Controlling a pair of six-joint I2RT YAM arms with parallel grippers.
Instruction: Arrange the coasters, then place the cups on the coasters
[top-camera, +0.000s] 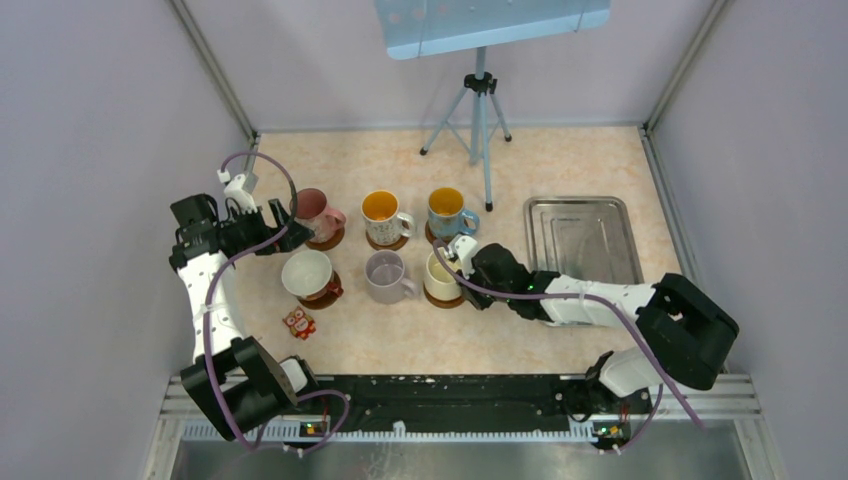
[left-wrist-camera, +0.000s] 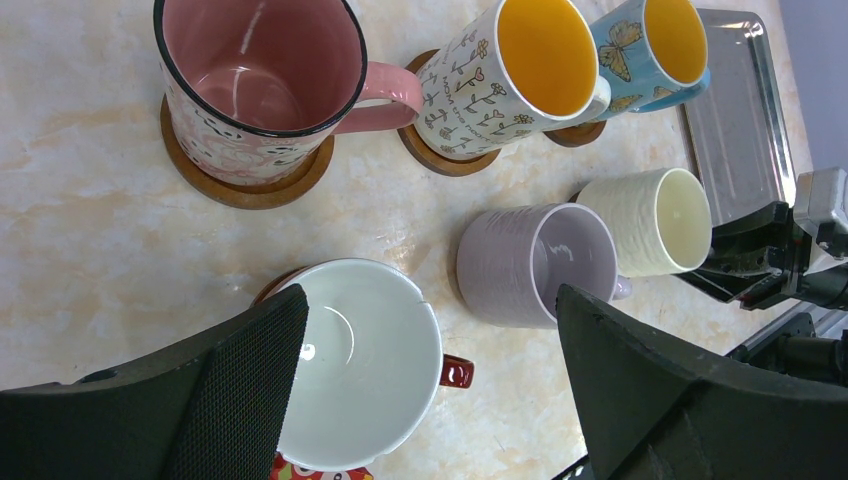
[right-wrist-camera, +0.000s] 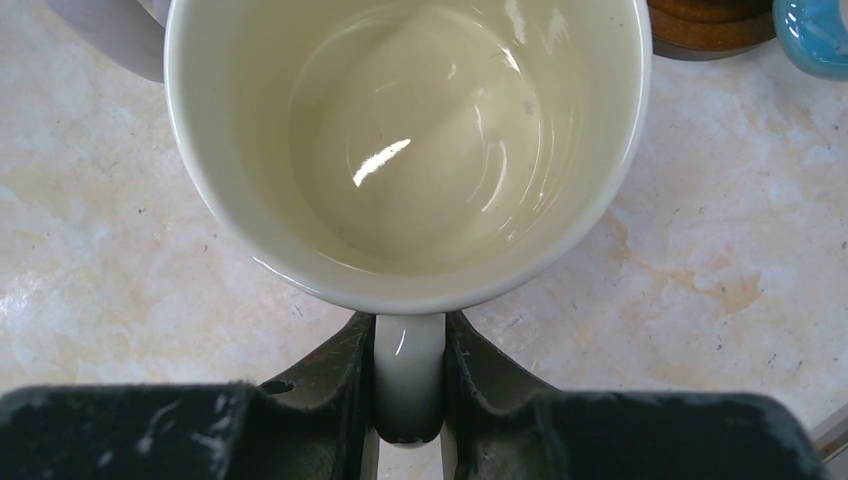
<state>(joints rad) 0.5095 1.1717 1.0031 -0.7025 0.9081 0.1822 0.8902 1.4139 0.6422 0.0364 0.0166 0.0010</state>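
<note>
Six cups stand in two rows. At the back, the pink cup (top-camera: 316, 211), the patterned cup (top-camera: 382, 214) and the blue cup (top-camera: 447, 209) each sit on a brown coaster (top-camera: 328, 241). In front, the red cup (top-camera: 307, 273) sits on a coaster (top-camera: 329, 293), and the lavender cup (top-camera: 384, 276) shows no coaster under it. My right gripper (right-wrist-camera: 410, 350) is shut on the handle of the cream cup (right-wrist-camera: 400, 130), and a coaster edge (top-camera: 443, 300) shows below it. My left gripper (left-wrist-camera: 430, 300) hangs open above the red cup (left-wrist-camera: 350, 390), beside the pink cup (left-wrist-camera: 255, 80).
A steel tray (top-camera: 583, 240) lies at the right of the table, just behind my right arm. A small red owl figure (top-camera: 298, 322) stands in front of the red cup. A tripod (top-camera: 478, 110) stands at the back centre. Walls close in both sides.
</note>
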